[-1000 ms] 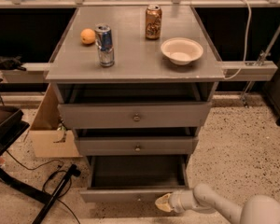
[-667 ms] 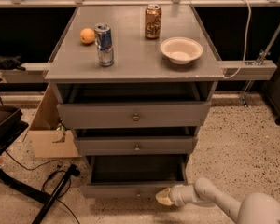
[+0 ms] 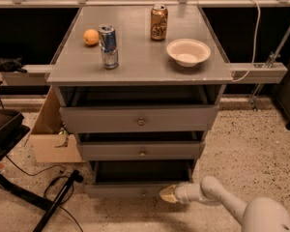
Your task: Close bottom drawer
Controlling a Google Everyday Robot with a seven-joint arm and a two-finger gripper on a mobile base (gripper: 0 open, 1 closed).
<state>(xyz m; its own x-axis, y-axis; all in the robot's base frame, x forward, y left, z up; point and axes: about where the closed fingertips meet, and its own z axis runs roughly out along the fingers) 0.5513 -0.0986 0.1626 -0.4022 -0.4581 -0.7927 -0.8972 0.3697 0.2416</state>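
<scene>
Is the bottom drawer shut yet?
No, partly open. The bottom drawer juts forward of the middle drawer, dark interior showing behind its front panel. The gripper is at that panel's right end.

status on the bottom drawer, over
Gripper low, at bottom drawer front, right of its knob. Drawer partly open. Nothing seen blocking it.

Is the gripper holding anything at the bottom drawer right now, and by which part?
Nothing appears to be held. The gripper is at the front panel of the bottom drawer, toward its right side, seemingly pressing on it rather than gripping.
</scene>
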